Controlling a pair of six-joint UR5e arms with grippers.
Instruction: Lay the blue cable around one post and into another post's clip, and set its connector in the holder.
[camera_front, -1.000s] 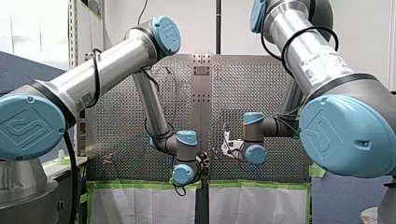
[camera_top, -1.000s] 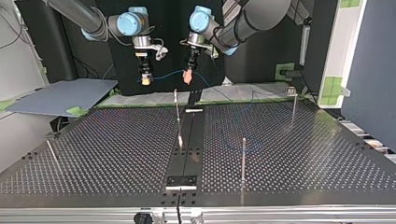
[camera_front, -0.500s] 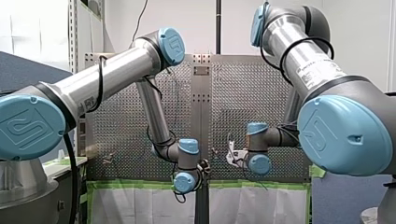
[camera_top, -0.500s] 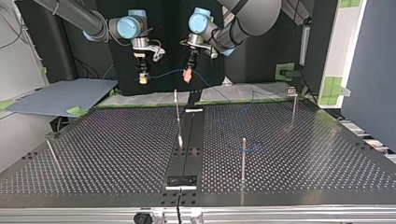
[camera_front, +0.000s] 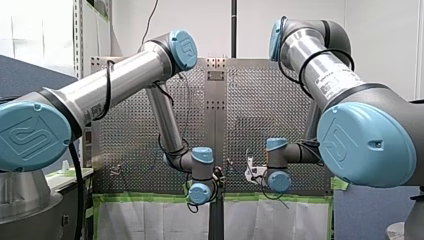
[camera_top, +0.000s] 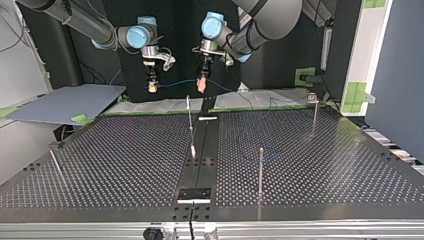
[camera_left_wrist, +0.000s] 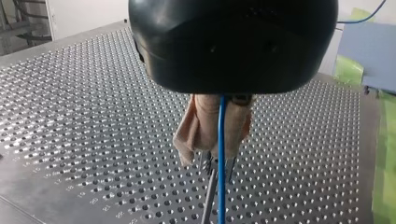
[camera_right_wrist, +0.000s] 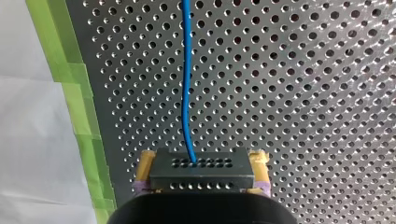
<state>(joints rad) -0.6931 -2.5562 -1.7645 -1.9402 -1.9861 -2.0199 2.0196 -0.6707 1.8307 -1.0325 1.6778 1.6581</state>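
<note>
**Cable held aloft above the table's far edge, as seen in the top view.**

The perforated table (camera_top: 125, 165) carries upright posts, among them a near post (camera_top: 260, 170) right of centre and a far-right post (camera_top: 314, 117). The left gripper (camera_top: 201, 85) and right gripper (camera_top: 151, 86) are held well apart, the left at that view's right.

The right gripper's yellow pads (camera_right_wrist: 145, 163) are clamped on the flanks of the dark, perforated connector (camera_right_wrist: 201, 175). The left gripper's beige pads (camera_left_wrist: 196, 126) are pinched on the blue cable (camera_left_wrist: 221, 196) further along. Between the two grippers the cable is seen as a shallow span. Beyond the left gripper it falls to the table, where a faint blue run is seen beside the near post. Whether that post is encircled cannot be told.

The cable is judged thin, light and limp, and it is likely to slip through the pads unless pinched firmly. The rigid connector, taken by its side faces, is judged the surer hold. The cable itself is best gripped close to where it must bend.
</note>
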